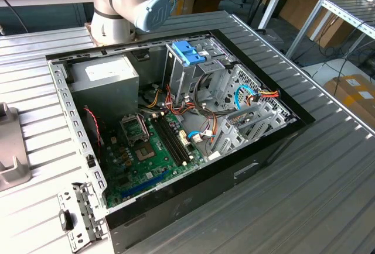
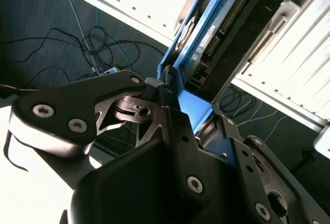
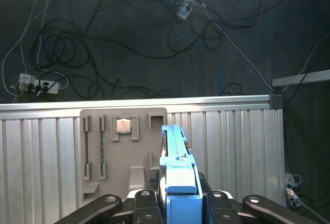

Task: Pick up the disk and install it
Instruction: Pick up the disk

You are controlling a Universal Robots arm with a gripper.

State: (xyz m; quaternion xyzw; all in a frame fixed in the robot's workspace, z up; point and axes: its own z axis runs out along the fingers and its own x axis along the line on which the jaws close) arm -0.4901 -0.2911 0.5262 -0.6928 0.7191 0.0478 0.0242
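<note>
the hand (image 3: 179, 197) is clenched on the disk (image 3: 174, 146) at its blue-bracketed end; the disk sits edge-on, long axis pointing straight out from the hand toward the ribbed desk (image 3: 41, 152).

The disk (image 3: 178, 157) is held edge-on, clamped in the gripper (image 3: 179, 199), and juts straight out from the fingers toward their twelve o'clock. In the second wrist view its blue bracket (image 2: 192, 105) borders a dark, flat metal body.
</note>
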